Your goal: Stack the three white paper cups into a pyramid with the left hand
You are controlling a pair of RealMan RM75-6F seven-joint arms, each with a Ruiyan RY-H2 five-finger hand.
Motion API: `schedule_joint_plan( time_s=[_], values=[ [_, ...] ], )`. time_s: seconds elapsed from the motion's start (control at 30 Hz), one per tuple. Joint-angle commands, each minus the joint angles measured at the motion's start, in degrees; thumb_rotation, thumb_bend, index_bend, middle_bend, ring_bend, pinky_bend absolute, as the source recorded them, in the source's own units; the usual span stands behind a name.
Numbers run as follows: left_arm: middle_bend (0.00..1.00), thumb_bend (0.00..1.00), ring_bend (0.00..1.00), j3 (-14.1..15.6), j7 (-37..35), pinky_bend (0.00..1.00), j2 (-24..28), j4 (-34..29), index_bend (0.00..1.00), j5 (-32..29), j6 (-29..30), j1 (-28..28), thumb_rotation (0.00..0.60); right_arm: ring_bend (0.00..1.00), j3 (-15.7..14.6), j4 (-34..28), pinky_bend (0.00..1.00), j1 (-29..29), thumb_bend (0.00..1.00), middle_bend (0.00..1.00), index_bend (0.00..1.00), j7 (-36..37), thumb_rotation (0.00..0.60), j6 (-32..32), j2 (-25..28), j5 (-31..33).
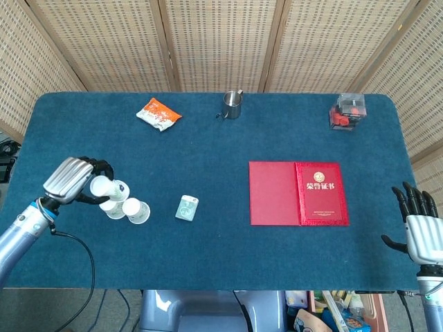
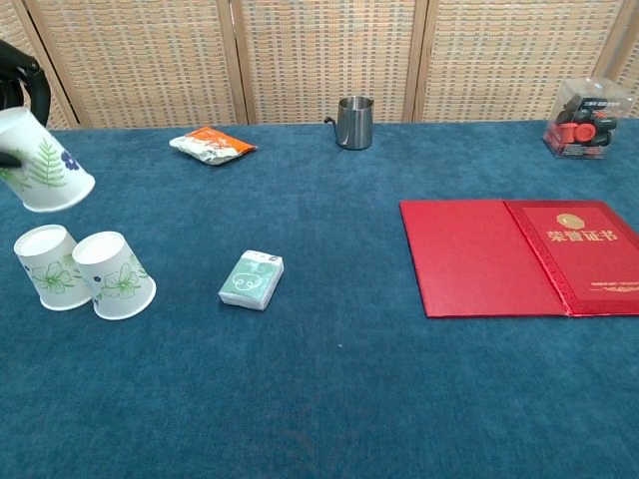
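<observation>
My left hand (image 1: 69,178) holds a white paper cup (image 2: 42,174) upside down in the air, tilted, above the two others. In the chest view only dark fingertips (image 2: 22,72) show at the left edge. Two white paper cups (image 2: 45,266) (image 2: 116,275) with green flower prints stand upside down and touching on the blue table. In the head view the held cup (image 1: 101,186) overlaps the pair (image 1: 136,211). My right hand (image 1: 419,225) hangs open at the table's right front corner, holding nothing.
A small green-and-white pack (image 2: 252,278) lies right of the cups. A red certificate folder (image 2: 517,254) lies open at the right. A steel cup (image 2: 353,122), an orange snack bag (image 2: 211,144) and a clear box with red parts (image 2: 583,121) stand along the far edge.
</observation>
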Motion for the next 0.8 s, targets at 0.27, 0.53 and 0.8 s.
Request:
schedule_joint_plan(
  time_s=[0.27,0.53,0.8],
  values=[
    [0.5,0.23,0.49,1.24,2.92,0.45,-1.72,-0.6,0.55,1.06,-2.02,-0.64,0.6,0.0,-0.07,-0.18,0.0,-0.27,0.0,0.0,0.1,-0.01,0.6,0.53,0.05,-0.08],
    [0.5,0.23,0.49,1.05,7.08,0.45,-2.71,-1.37,0.55,-1.78,-5.22,-1.54,0.6,0.0,0.05,0.3,0.0,-0.51,0.0,0.0,0.1,1.21,0.6,0.56,0.38,0.23],
    [0.5,0.23,0.49,1.01,8.54,0.45,-3.36,-1.46,0.55,-2.89,-5.32,-1.27,0.6,0.0,0.12,0.34,0.0,-0.51,0.0,0.0,0.1,1.62,0.6,0.57,0.5,0.18]
  ],
)
